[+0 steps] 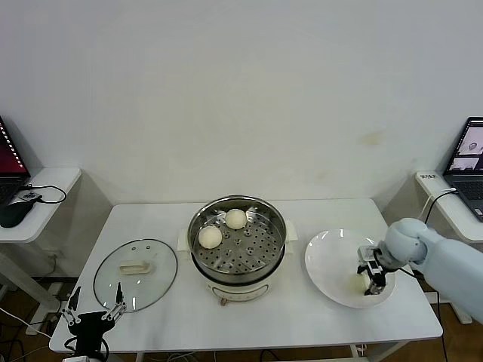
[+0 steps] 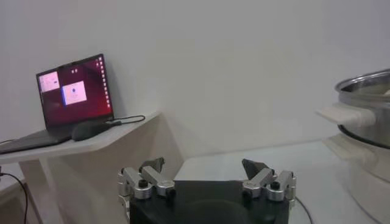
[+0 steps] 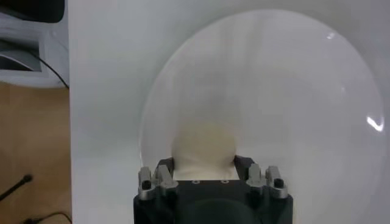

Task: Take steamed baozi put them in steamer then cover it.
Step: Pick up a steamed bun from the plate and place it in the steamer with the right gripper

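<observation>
Baozi on plate — right gripper clamped around it; left gripper wide, parked.

lab/test room: bare white wall, white table, side desks with open laptops, loose cables — no kitchen fittings.

- No text, label, brand, number or sign is showing clearly enough to read anywhere.
- The laptop beyond the left gripper's fingers is displaying windows, but nothing in them is coming through as words.
- The second laptop is likewise giving nothing readable.
</observation>
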### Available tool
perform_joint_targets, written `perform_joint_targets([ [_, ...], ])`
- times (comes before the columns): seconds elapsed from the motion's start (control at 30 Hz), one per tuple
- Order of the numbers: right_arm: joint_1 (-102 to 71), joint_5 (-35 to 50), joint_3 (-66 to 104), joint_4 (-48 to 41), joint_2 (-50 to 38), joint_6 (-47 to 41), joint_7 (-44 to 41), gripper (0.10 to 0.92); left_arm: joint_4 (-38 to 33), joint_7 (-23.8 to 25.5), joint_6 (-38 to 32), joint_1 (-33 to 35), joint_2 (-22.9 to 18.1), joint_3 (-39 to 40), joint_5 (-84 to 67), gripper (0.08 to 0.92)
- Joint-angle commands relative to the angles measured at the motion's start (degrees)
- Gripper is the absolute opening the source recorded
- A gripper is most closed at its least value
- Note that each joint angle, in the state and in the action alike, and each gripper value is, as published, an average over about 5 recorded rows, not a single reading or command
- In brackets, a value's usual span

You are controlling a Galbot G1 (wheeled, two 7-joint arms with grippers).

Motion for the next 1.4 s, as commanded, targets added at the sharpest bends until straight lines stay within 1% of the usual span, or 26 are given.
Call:
perform_joint_targets([
  [0.03,17.6,7.72,-3.67,0.96,-0.21,-0.51,-1.14,0.619,-0.07,0.04,0.04,-0.2,0.13,0.11,-0.03,0.823],
  [0.2,30.97,14.04,-9.78,1.06,3.84,-1.05,-0.85,0.619,-0.21,0.06,0.08,-0.4,0.25,0.18,-0.12,0.823],
  [0.37,41.21,18.99,-15.69,2.43,11.19,-1.93,1.05,0.62,-0.38,0.05,0.06,-0.35,0.3,0.34,-0.09,0.823],
  [0.5,44.38,22.86,-19.59,5.85,16.65,-2.79,3.95,0.626,-0.59,0.03,0.06,-0.29,0.25,0.37,-0.09,0.823],
  [0.67,43.97,24.22,-23.34,8.67,21.33,-1.2,6.19,0.628,-0.68,-0.07,0.01,-0.12,0.23,0.12,-0.19,0.823],
  [0.97,41.9,22.75,-31.16,6.46,29.63,8.14,6.69,0.628,-1.01,-0.13,0.02,-0.01,-0.14,-0.12,-0.13,0.823],
  [1.03,41.36,20.56,-32.95,5.6,31.28,11.52,6.41,0.628,-1.13,-0.14,0.03,0.22,-0.21,-0.16,-0.05,0.823],
  [1.2,39.29,11.69,-34.77,2.9,33.87,18.8,6.09,0.628,-1.48,-0.29,-0.07,0.92,-0.34,-0.52,-0.05,0.823],
  [1.4,37.52,9.14,-35.65,2.14,34.71,22.93,6.55,0.633,-0.58,-0.64,-0.74,0.99,-0.65,-0.61,-0.01,0.823],
])
